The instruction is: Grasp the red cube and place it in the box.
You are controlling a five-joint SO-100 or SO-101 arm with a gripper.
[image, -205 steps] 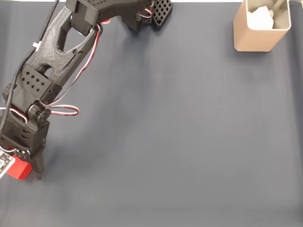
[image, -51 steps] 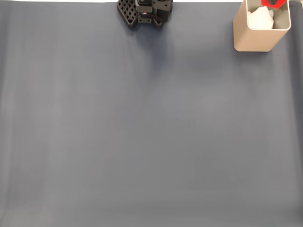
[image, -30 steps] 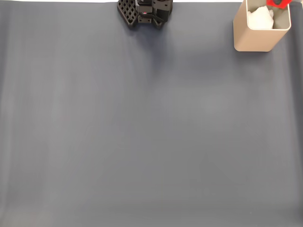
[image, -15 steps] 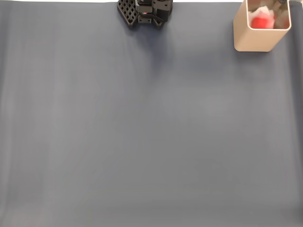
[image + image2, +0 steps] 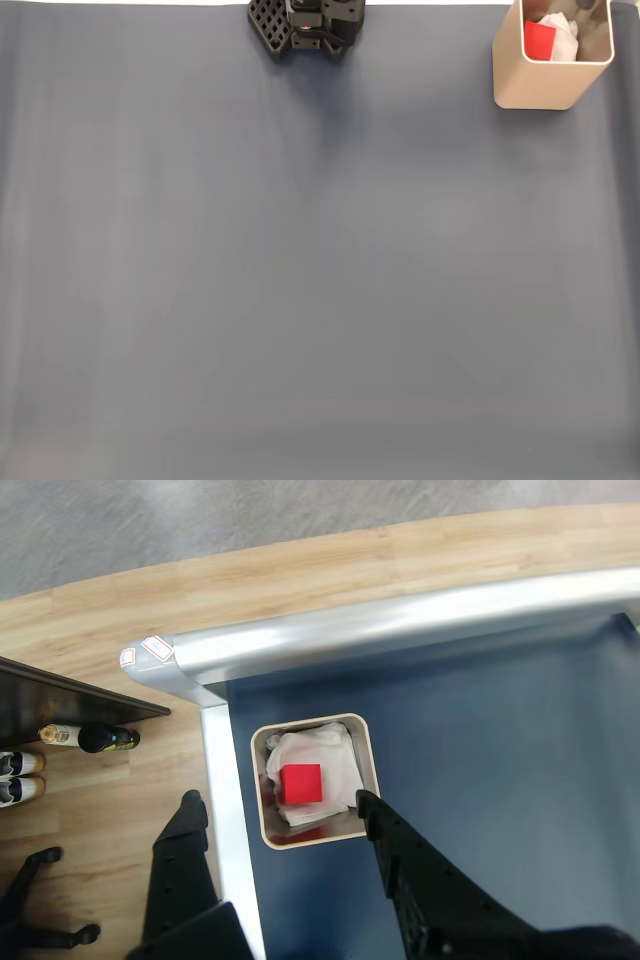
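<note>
Red cube [image 5: 300, 783] sits inside the box [image 5: 364, 750] on crumpled white paper [image 5: 325, 755], mid-frame in the wrist view; in the fixed view the box [image 5: 545, 85] is at the upper right corner of the dark surface [image 5: 300, 280]. Gripper [image 5: 275, 815] above the box, fingers [image 5: 385, 825] spread wide and holding nothing. Box is close to the surface's metal edge rail [image 5: 400, 620]; most of the surface lies open, with the arm base [image 5: 306, 25] at top centre.
</note>
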